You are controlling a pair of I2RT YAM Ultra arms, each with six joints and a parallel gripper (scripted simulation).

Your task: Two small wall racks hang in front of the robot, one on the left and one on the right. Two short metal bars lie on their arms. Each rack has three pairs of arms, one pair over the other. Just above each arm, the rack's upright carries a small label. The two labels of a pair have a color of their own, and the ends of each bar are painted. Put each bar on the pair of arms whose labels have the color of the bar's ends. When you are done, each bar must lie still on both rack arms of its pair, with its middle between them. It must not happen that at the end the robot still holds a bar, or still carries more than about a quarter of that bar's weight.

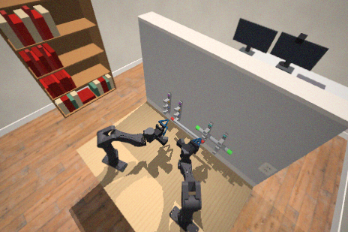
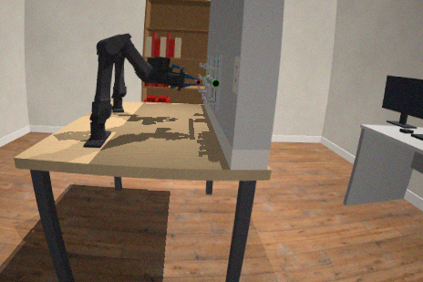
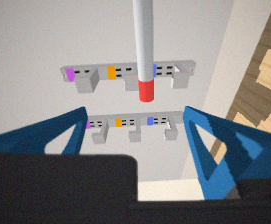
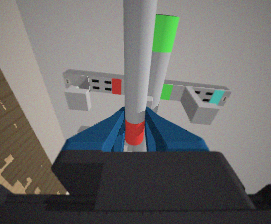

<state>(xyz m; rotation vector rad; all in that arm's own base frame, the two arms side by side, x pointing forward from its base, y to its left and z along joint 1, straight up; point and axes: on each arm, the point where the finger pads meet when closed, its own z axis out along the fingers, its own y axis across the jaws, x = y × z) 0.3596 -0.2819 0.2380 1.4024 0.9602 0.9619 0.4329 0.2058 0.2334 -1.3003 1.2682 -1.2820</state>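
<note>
Right pincer [image 1: 199, 141] [image 2: 195, 81] [image 4: 135, 111] clamped on red-ended bar [image 1: 187, 130] [image 3: 144, 45] [image 4: 136, 60], near one painted end. Bar held out in front of wall [image 1: 210, 87] [image 2: 228, 56], off rack arms. Left pincer [image 1: 163, 122] [image 3: 136, 109] apart, nothing gripped; bar's other red end near its fingers, left rack [image 1: 169, 100] [image 3: 97, 73] beyond, labels purple, orange, blue. Green-ended bar [image 1: 214, 139] [image 2: 215, 83] [image 4: 164, 35] lies across right rack [image 1: 209, 125] [image 4: 102, 82], on middle, green-labelled pair. Both arms above table [image 1: 131, 181] [image 2: 137, 172].

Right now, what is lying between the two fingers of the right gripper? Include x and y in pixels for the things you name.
The red end of the bar [image 4: 134, 134] lies between the right gripper's [image 4: 135, 112] blue fingers, as the right wrist view shows.
</note>
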